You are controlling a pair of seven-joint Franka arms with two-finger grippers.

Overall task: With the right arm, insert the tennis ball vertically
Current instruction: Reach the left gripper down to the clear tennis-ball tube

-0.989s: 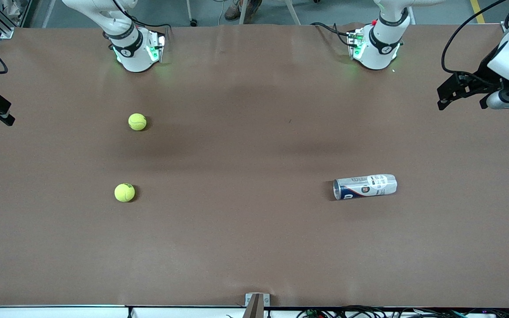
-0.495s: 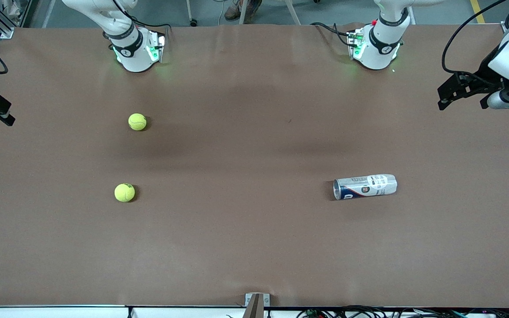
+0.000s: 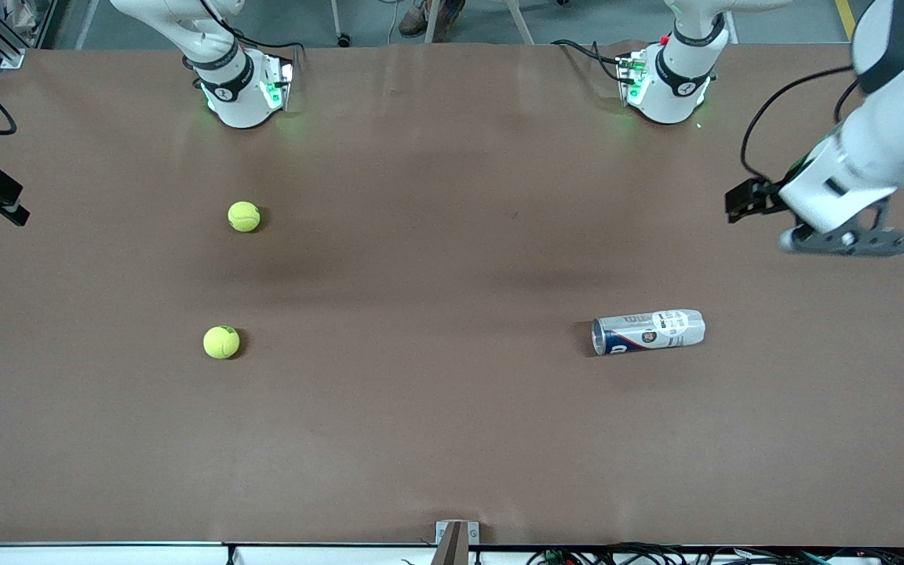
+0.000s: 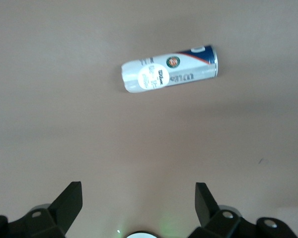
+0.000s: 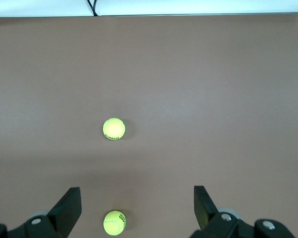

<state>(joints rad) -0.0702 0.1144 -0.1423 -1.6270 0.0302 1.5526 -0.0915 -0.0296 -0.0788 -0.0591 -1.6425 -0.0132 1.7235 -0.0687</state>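
A brown table (image 3: 452, 439) holds two yellow tennis balls toward the right arm's end and a tennis ball can (image 3: 648, 332) lying on its side toward the left arm's end. One tennis ball (image 3: 244, 216) sits nearer the robot bases; the second tennis ball (image 3: 221, 342) lies nearer the front camera, well apart from the first. Neither ball nor the can has shifted over the last second. The change is in the left arm (image 3: 864, 157): it has swung in from the table's edge and now hangs lower in the front view, closer to the can than it was. Its left gripper (image 4: 139, 201) is over bare table, jaws spread wide and holding nothing, with the can visible ahead of its wrist camera. The right gripper (image 5: 137, 203) waits in the air, jaws likewise wide apart and empty, with both balls in its wrist view; it shows only at the edge of the front view, essentially where it was before.
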